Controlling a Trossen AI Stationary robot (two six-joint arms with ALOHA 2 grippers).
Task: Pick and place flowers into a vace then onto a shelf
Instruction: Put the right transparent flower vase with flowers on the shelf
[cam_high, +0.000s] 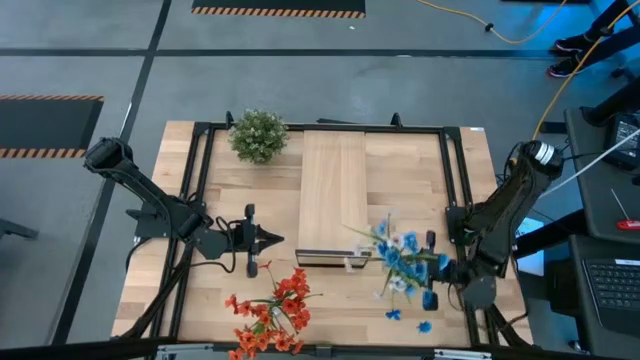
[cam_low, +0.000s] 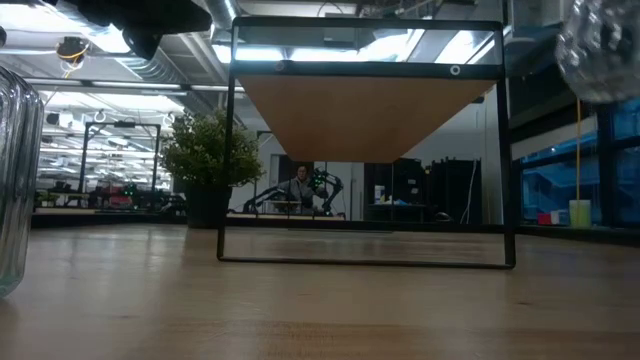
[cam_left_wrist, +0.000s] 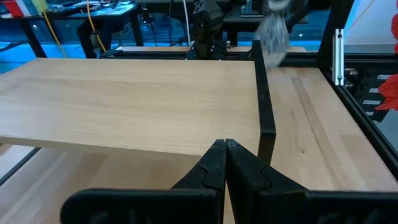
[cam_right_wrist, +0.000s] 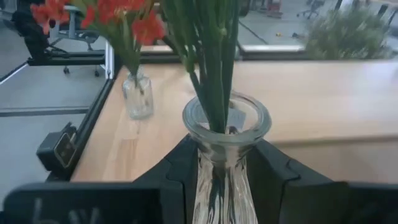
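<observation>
Where pale tabletop (cam_high: 225, 200) meets grey floor (cam_high: 80, 60), shelf (cam_high: 333, 195) centred

Apart from faint, partial lettering on the gripper in the right wrist view, no readable text, label, brand name or number can be made out in any of the four views. The only other sign-like markings are the orange-and-black hazard stripes (cam_high: 278, 11) seen on the floor beyond the table in the high view, with a second such strip (cam_high: 50, 98) to the left, and no wording is carried by them. Whether anything is printed on the small dark device (cam_right_wrist: 57, 149) seen in the right wrist view cannot be told.
</observation>
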